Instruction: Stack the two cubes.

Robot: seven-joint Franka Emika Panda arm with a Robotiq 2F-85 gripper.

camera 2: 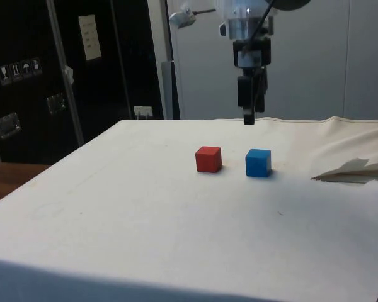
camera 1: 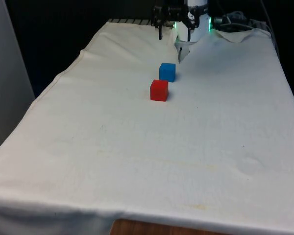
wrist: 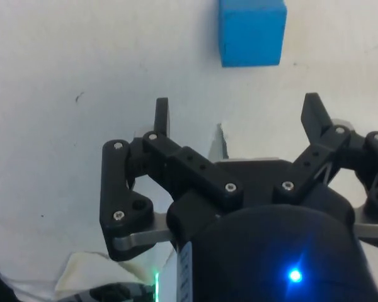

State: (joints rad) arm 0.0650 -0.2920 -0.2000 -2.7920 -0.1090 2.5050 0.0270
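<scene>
So the gripper (wrist: 236, 116) is hanging in the air with its fingers spread wide and nothing between them. In the side view the gripper (camera 2: 248, 119) is sitting well above the cloth, and in the front view the gripper (camera 1: 168, 30) is hovering over the far end of the table.

Going outward from there: the blue cube (wrist: 252, 31) is showing up just ahead of the open fingers in the wrist view, flat on the cloth. In the front view the blue cube (camera 1: 167, 72) is lying toward 6 o'clock from the gripper, and the red cube (camera 1: 159, 90) is sitting just beside it, roughly at 7 o'clock from the blue one, with a thin gap between them as far as I can tell. From the side, the red cube (camera 2: 208, 159) is at 9 o'clock of the blue cube (camera 2: 258, 163), near but apart.

Progress-wise, I'd say nothing is done yet. Both cubes are resting on the cloth (camera 1: 137, 147), neither one is lifted, neither one is stacked. Everything is left: descend, grab one, carry it over, set it on the other, let go.

As for writing, the cubes are looking plain. There's a pale sheet (camera 2: 89, 37) and some small stickers (camera 2: 17, 71) on the dark cabinets (camera 2: 25, 94) in the side view, but I can't read any of it.
</scene>
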